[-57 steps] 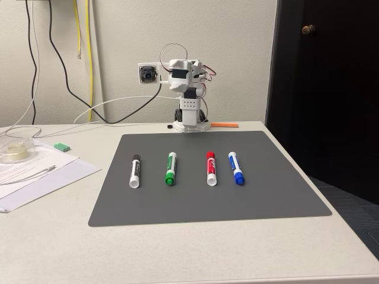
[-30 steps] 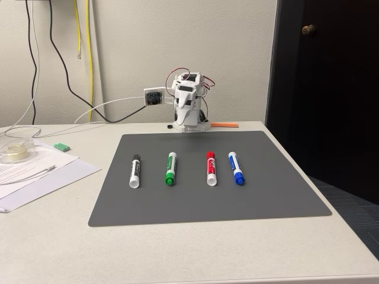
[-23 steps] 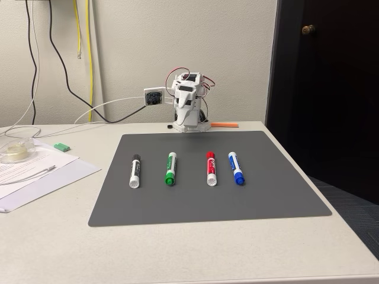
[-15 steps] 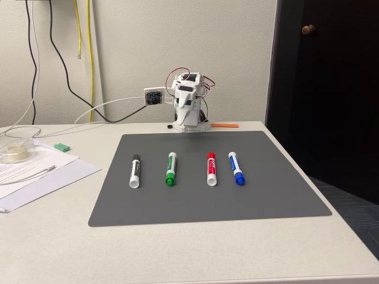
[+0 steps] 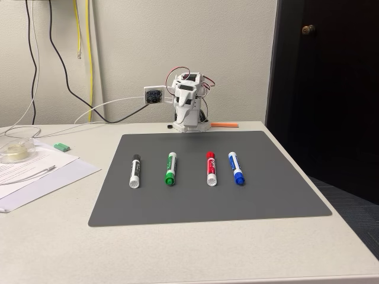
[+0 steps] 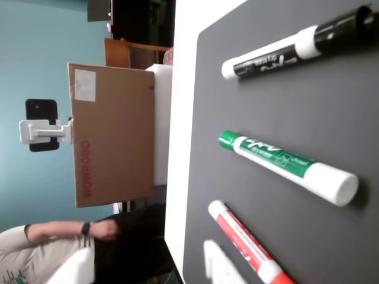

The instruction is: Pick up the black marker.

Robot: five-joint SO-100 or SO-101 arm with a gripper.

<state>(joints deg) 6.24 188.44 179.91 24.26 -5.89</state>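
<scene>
The black marker point(image 5: 135, 170) lies at the left end of a row of markers on the grey mat point(image 5: 207, 207), black cap pointing toward the arm. In the wrist view, which lies on its side, the black marker point(image 6: 296, 47) is at the top right. My gripper point(image 5: 181, 115) hangs folded over the arm's base at the back of the table, far behind the marker and touching nothing. Two white fingertips poke in at the bottom of the wrist view. I cannot make out how the jaws stand.
A green marker point(image 5: 170, 168), a red marker point(image 5: 211, 168) and a blue marker point(image 5: 236, 168) lie to the right of the black one. Papers point(image 5: 35, 171) and a small dish point(image 5: 15, 151) sit at the left. The table edge point(image 5: 343, 213) drops off at the right.
Since the earliest frame the arm's upper part has sunk and turned, bringing the wrist camera lower. Over the last second it has barely moved. The markers lie as before.
</scene>
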